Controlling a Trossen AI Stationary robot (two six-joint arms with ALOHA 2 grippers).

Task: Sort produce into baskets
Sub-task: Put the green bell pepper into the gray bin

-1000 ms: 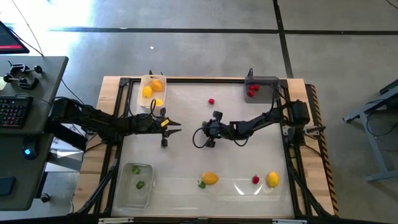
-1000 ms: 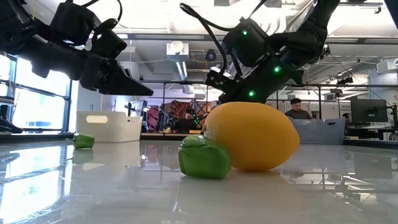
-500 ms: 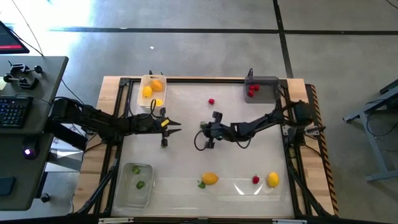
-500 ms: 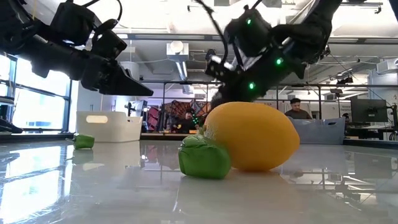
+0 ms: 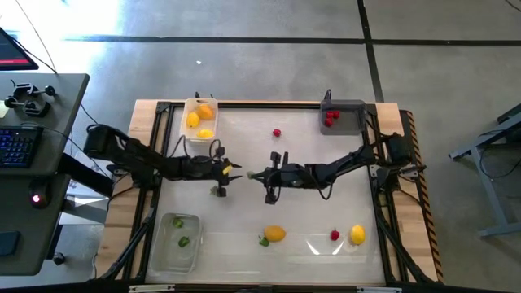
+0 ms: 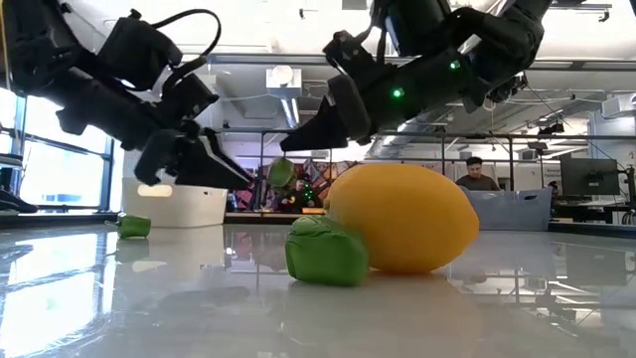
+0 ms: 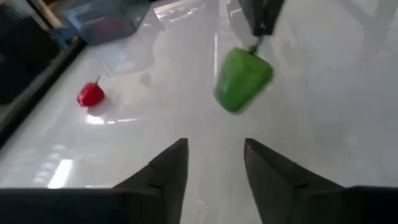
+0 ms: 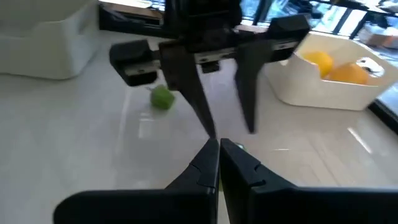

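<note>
My right gripper (image 5: 248,174) is at the table's middle, pointing toward the left edge, shut on a small green pepper (image 7: 242,78). The pepper also shows in the low view (image 6: 282,171). In the right wrist view my own fingers (image 8: 219,144) hide it. My left gripper (image 5: 234,170) faces it from the left. It is open and empty, its fingers (image 7: 216,144) just short of the pepper and lower than it. The white tray (image 5: 199,120) holds yellow and orange pieces. The dark grey tray (image 5: 342,116) holds red ones. The clear tray (image 5: 177,242) holds green ones. My right gripper pinches the green pepper's stem (image 7: 254,45) between its shut fingertips (image 7: 264,15). The fingers come roughly level from the table's right side. The pepper hangs below the fingertips, clear of the table.
Loose on the table are a green piece (image 5: 218,191) under my left gripper, a red berry (image 5: 277,133) at the far middle, an orange-yellow fruit (image 5: 275,233) with a green piece (image 5: 263,241) against it, and a red berry (image 5: 334,235) and a yellow fruit (image 5: 357,235) near the front.
My right gripper has gone toward the table's left edge and turned level, so its fingers now point at my left gripper. The green pepper now shows hanging from it, clear of the table. My left gripper has gone a little toward the right edge, toward the pepper.
</note>
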